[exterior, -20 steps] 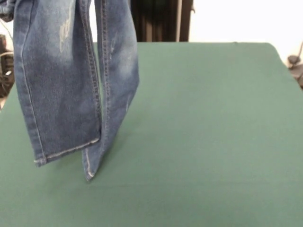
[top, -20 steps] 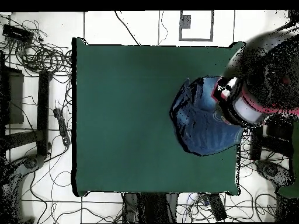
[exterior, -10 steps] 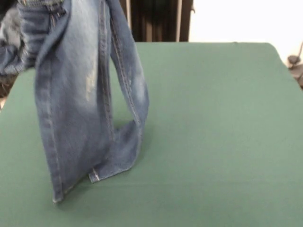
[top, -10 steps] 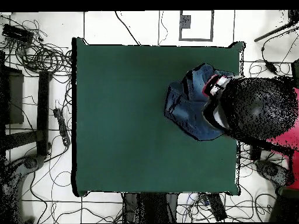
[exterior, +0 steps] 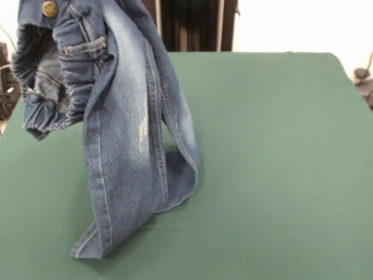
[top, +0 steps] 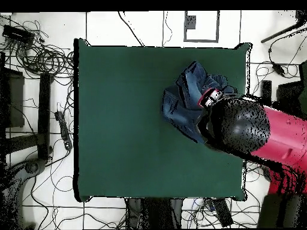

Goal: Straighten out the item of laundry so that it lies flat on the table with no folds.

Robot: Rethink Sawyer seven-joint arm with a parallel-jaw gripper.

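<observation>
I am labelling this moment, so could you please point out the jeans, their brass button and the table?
jeans [exterior: 125,146]: front view, on the hanging leg's faded patch.
brass button [exterior: 50,8]: front view, on the button's face at the waistband.
table [exterior: 280,163]: front view, on bare green top.

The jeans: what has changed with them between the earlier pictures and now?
The jeans have come down. A second ago both legs hung free with the hems just above the table; now the leg ends lie crumpled on the felt, and the waistband with its brass button has dropped into the front view. In the overhead view the arm has moved inward over the table with them. The jeans are still held up from above.
</observation>
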